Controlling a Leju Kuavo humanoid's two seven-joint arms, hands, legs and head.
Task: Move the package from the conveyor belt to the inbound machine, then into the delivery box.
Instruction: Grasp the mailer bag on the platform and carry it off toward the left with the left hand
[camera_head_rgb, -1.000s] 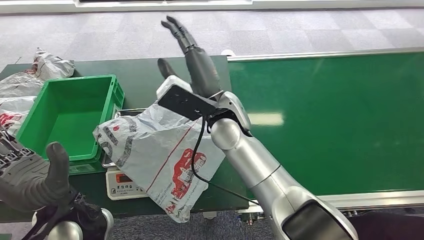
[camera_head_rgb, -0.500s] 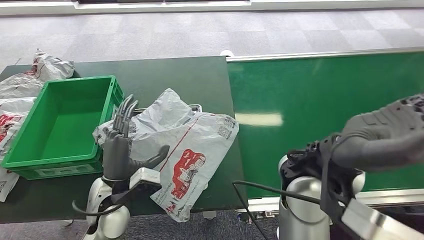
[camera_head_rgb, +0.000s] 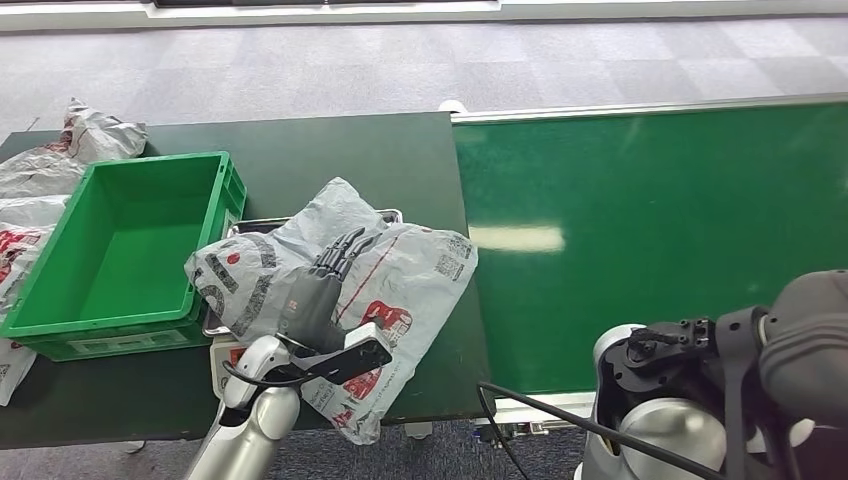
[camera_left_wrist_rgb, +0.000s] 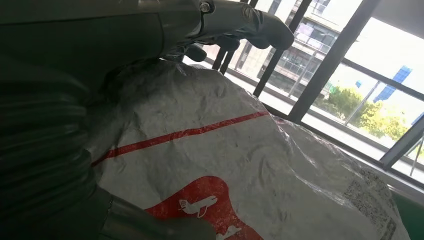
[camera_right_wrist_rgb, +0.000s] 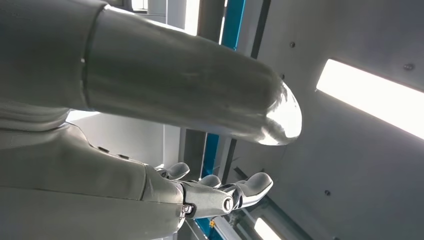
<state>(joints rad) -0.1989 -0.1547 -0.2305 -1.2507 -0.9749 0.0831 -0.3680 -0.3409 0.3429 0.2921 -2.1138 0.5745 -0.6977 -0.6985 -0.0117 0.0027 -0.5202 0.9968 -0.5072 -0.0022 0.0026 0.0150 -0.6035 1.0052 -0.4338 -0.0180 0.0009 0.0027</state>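
The package (camera_head_rgb: 420, 270), a grey plastic mailer with red print, lies crumpled on the inbound machine (camera_head_rgb: 228, 358), a small white scale with a metal tray, and overhangs the table's front edge. My left hand (camera_head_rgb: 315, 290) rests on the package's top with its fingers stretched flat across it. The left wrist view shows the same hand (camera_left_wrist_rgb: 150, 30) lying over the bag (camera_left_wrist_rgb: 250, 165). My right arm (camera_head_rgb: 690, 400) sits low at the right, away from the package. Its hand (camera_right_wrist_rgb: 215, 195) points up with straight fingers and holds nothing. The green delivery box (camera_head_rgb: 140, 160) stands to the left of the machine with nothing in it.
The green conveyor belt (camera_head_rgb: 650, 230) runs along the right with nothing on it. Other grey bags (camera_head_rgb: 60, 150) lie at the far left of the dark green table (camera_head_rgb: 350, 150), beside the box.
My right arm has drawn back from above the package to the lower right. My left hand has come up from the lower left and settled on the package, which has stayed put.
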